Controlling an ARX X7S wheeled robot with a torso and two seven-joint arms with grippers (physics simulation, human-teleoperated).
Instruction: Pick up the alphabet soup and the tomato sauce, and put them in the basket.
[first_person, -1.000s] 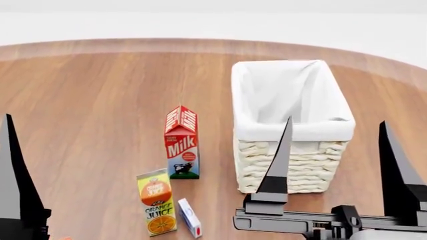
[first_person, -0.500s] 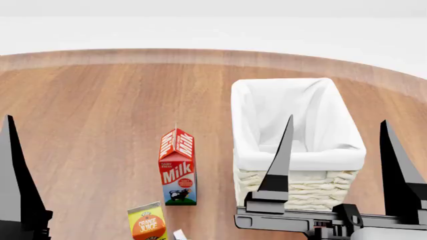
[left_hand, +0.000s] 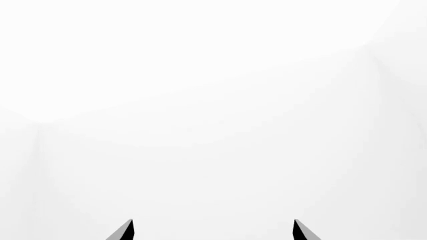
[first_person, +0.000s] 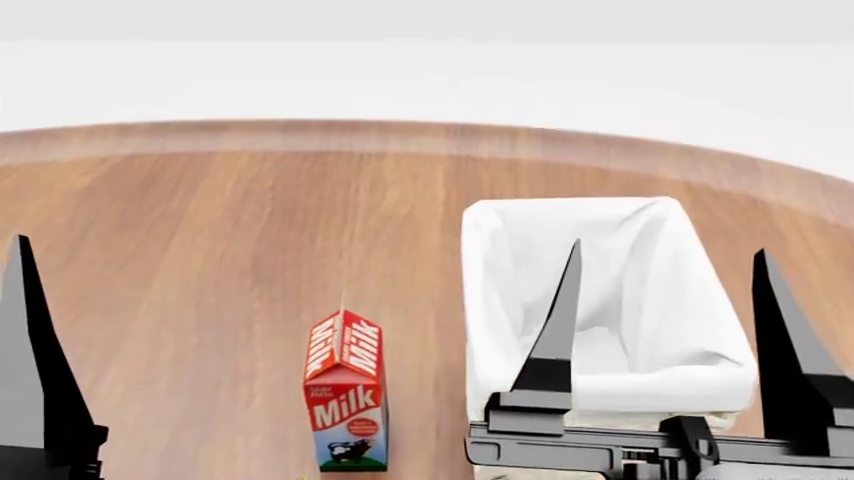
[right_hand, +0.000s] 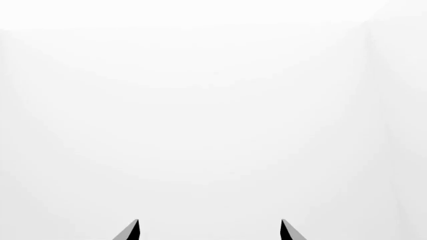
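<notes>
The alphabet soup and the tomato sauce are out of view. In the head view the cream basket with its white cloth lining stands at the right on the wooden table. My right gripper is raised in front of the basket, open, with nothing between its fingers. Only one dark finger of my left arm shows at that view's left edge. The left wrist view shows my left gripper open against blank white. In the right wrist view, my right gripper is likewise open with only white beyond.
A red-and-white milk carton stands upright left of the basket, near the picture's lower edge. The round wooden table stretches back to its curved far edge, with a white background beyond.
The head view has tilted upward: basket and milk carton slid down the picture, and the orange juice carton and small box dropped out of view. Both grippers stay open in the same place.
</notes>
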